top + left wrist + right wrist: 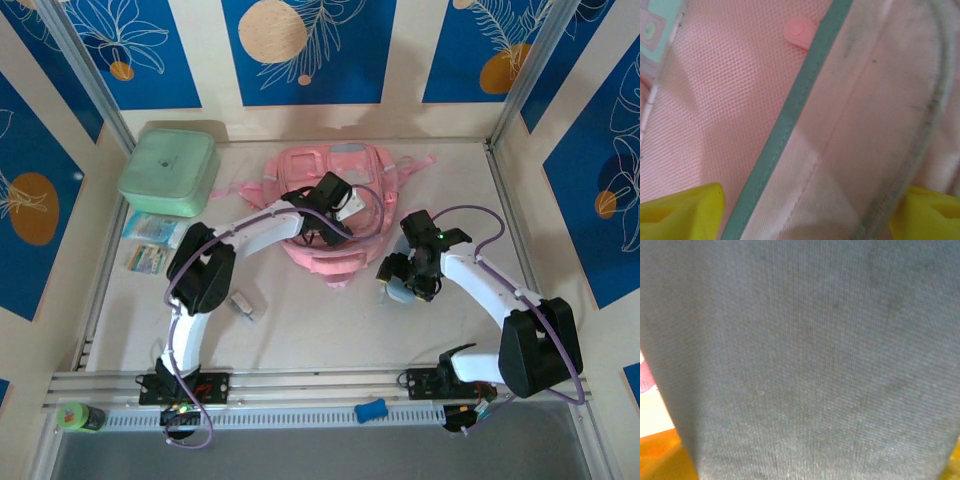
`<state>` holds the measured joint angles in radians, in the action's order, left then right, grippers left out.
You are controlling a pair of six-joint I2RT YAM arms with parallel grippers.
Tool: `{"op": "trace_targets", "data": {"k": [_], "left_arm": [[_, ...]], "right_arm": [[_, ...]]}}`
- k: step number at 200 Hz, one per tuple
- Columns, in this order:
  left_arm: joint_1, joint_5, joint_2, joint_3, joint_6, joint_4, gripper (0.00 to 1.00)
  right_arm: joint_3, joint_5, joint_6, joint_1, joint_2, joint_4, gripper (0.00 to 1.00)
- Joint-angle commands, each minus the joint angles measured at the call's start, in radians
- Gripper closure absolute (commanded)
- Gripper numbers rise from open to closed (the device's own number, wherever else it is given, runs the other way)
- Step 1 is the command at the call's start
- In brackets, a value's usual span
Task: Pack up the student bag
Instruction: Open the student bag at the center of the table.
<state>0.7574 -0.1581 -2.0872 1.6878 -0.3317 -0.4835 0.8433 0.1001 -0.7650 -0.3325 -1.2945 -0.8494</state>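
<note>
Over student bag [312, 166], left gripper [805, 215] jaws wide apart; right gripper [403, 282] open over grey-blue knit item [800, 360] beside bag.

Pink student bag [300, 170], teal trim [785, 130]; mint-green box [170, 172]; grey-blue knit cloth [805, 360]; blue leaf-patterned walls [345, 60].

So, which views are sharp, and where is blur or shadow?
Top view: sharp, evenly lit, only soft shadows on the table. Left wrist: bag mesh crisp, yellow fingers blurred. Right wrist: grey cloth very close, dim and soft.
</note>
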Motion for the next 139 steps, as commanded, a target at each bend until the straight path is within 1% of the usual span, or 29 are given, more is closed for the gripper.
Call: {"op": "trace_targets", "data": {"k": [1, 8, 25, 49, 69, 95, 114, 139], "left_arm": [[-0.022, -0.005, -0.032, 0.059, -0.037, -0.049, 0.23], [-0.025, -0.015, -0.033, 0.059, -0.046, -0.036, 0.28], [-0.048, -0.012, -0.04, 0.081, -0.045, -0.026, 0.44], [-0.068, 0.017, -0.04, 0.113, -0.028, -0.047, 0.76], [-0.068, 0.035, -0.012, 0.119, -0.002, -0.054, 1.0], [-0.065, 0.094, 0.053, 0.134, 0.085, -0.098, 1.0], [-0.063, 0.117, 0.114, 0.139, 0.191, -0.116, 1.0], [-0.06, 0.171, 0.195, 0.12, 0.33, -0.097, 1.0]], "right_arm": [[0.029, -0.026, 0.012, 0.011, -0.012, -0.005, 0.16], [0.029, -0.032, 0.012, 0.016, -0.015, -0.004, 0.16], [0.035, -0.04, 0.016, 0.019, -0.02, -0.002, 0.16], [0.042, -0.036, 0.021, 0.021, -0.016, -0.01, 0.16], [0.06, -0.038, 0.033, 0.024, -0.011, -0.028, 0.16], [0.095, -0.039, 0.069, 0.022, 0.005, -0.062, 0.16], [0.133, -0.026, 0.09, 0.01, 0.025, -0.104, 0.16], [0.174, -0.093, 0.157, -0.017, 0.038, -0.104, 0.16]]}}
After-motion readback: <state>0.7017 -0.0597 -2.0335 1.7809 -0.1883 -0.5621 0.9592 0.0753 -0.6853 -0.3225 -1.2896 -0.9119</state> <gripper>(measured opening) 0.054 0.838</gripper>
